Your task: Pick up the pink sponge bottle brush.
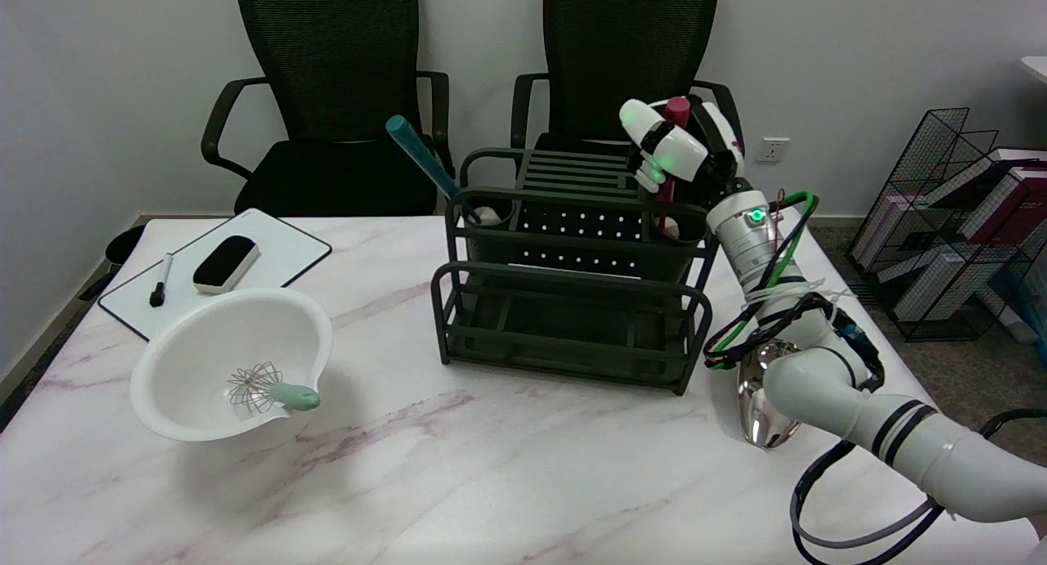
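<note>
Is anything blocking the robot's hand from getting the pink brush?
No. The right hand is already wrapped around the pink brush's handle, which stands in the right cup of the dark rack. Nothing visible sits between them.

Brush handle (676,111) dark pink-red; rack (572,303) dark green; bowl (233,360) white; whisk handle (296,396) mint; table (458,467) white marble, pinkish veins.

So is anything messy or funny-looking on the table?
Nothing is spilled or broken. One thing looks a bit odd: a shiny metal spoon lies near the table's right edge, under the robot's arm. The right hand is at the pink brush handle.
</note>
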